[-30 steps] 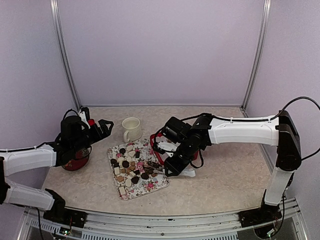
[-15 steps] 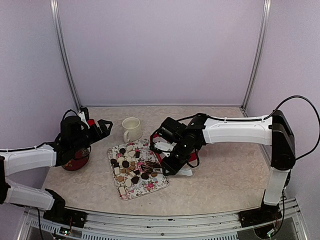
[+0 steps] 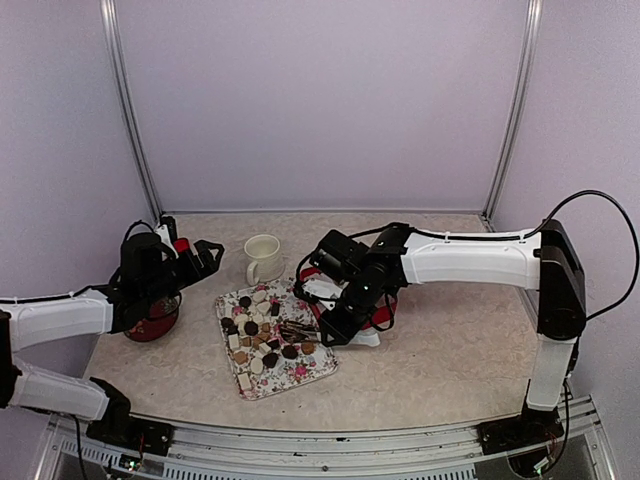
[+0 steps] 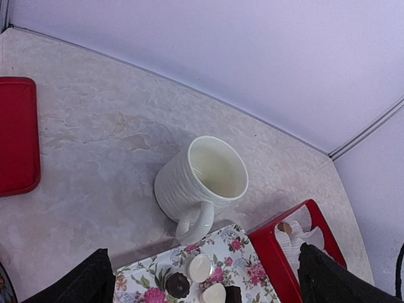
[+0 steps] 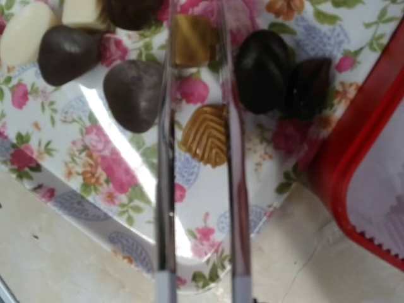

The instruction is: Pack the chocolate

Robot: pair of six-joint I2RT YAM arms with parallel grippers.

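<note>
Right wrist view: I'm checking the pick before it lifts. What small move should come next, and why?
Probably lift the right gripper with the chocolate at its tips: its thin fingers flank it over the floral tray and have closed on it.

mug (image 4: 173,189): glossy, ribbed ceramic
tray (image 5: 126,183): glossy, flower-printed
chocolate (image 5: 262,69): smooth, faint sheen
table (image 4: 95,139): matt, mottled stone look
</note>
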